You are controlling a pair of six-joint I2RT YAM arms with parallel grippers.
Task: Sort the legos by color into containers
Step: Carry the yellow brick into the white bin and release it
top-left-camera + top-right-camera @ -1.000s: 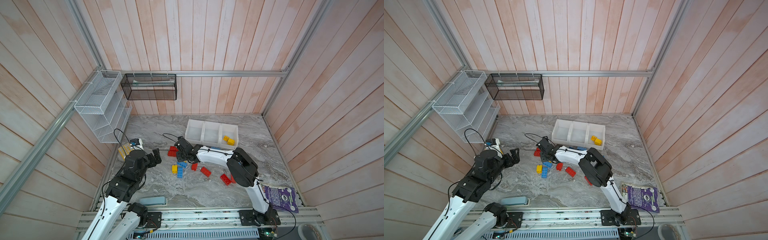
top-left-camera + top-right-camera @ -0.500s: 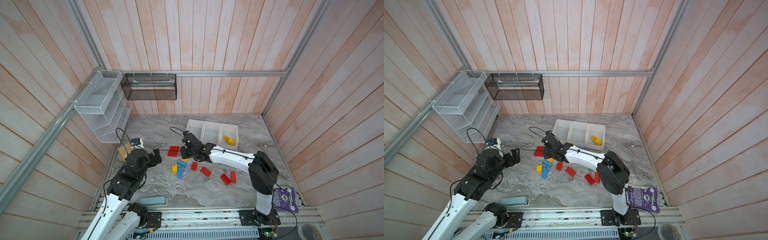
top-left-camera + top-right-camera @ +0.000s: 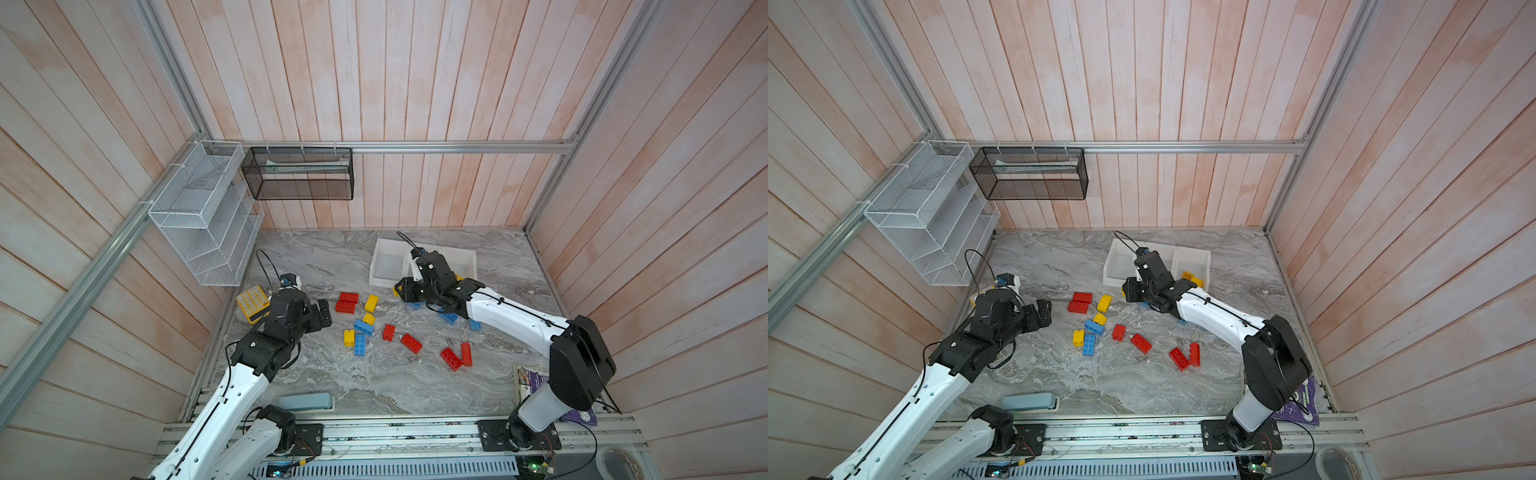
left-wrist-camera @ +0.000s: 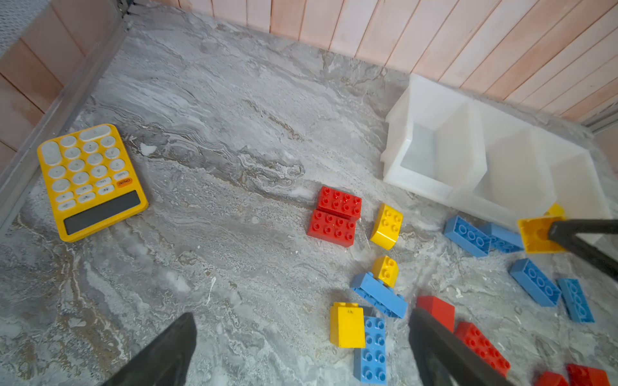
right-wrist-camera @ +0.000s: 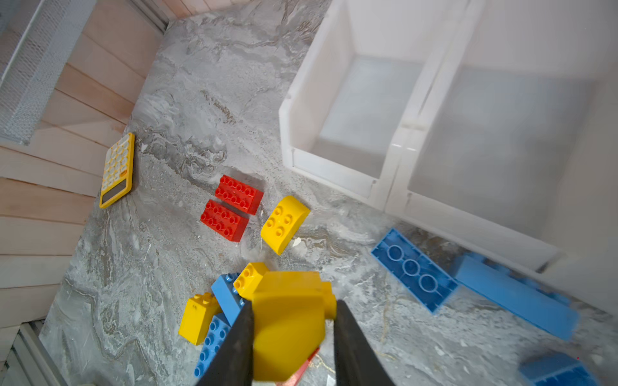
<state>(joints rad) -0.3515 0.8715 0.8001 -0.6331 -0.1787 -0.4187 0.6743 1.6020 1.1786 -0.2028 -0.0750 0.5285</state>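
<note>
Right wrist view: right gripper (image 5: pixel 294 305) is clamped on a yellow brick (image 5: pixel 287 331), fingers on two opposite sides. The brick is off the table (image 5: pixel 187 110), just in front of the containers (image 5: pixel 334 172). The two bins I see from here look empty. In a top view the stored yellow pieces (image 3: pixel 1188 276) sit in the end bin (image 3: pixel 1198 259), farthest from the left arm, so I judge this brick goes there.

To do it well I'd keep the squeeze steady and lift enough to clear the low front lip. Then I'd travel along the row past the empty bins. I'd part the jaws only once the brick is low over that bin's floor, so it doesn't bounce out. Blue legos (image 5: pixel 413 269) lie against the bin fronts, and I'd not drag the wrist through them.

Left gripper (image 4: pixel 301 314) hangs with jaws wide apart, holding nothing, over bare table between the calculator (image 4: pixel 90 180) and the pile. The loose legos (image 3: pixel 365 328) lie scattered and unsorted.

Versus a second back: the right gripper was at the left edge of the pile beside the red pair (image 3: pixel 347 302). Now it is at the bin fronts, and the elbow has swung out to the right. The middle bin, open to view then, is now hidden by the wrist in both top views. The left arm has barely shifted, jaws as wide as before.
</note>
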